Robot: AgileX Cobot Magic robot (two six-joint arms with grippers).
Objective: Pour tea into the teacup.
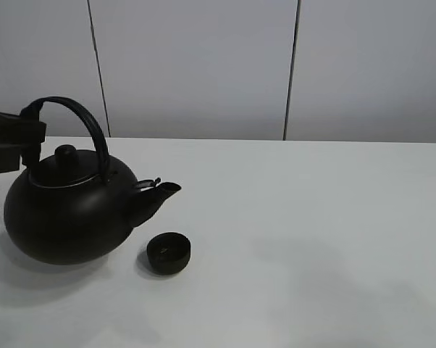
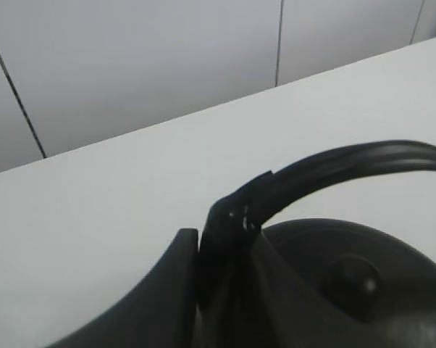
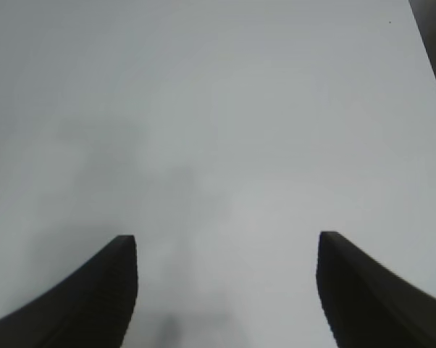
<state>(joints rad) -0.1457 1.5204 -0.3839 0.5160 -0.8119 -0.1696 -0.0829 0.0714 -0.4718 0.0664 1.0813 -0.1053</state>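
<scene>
A big round black teapot stands at the 9 o'clock side of the white worktop in the high view. Its short spout points toward 3 o'clock. The left jaws are clenched on the teapot's arched handle at its 9 o'clock end. In the left wrist view the handle runs out from between the dark fingers, above the lid knob. The small, low, matte-black teacup sits upright on the worktop at 6 o'clock from the spout tip, just beside the pot's belly. The right jaws are released, their two dark fingers spread apart over the worktop. Whether the pot's base touches the worktop I cannot tell.
</scene>
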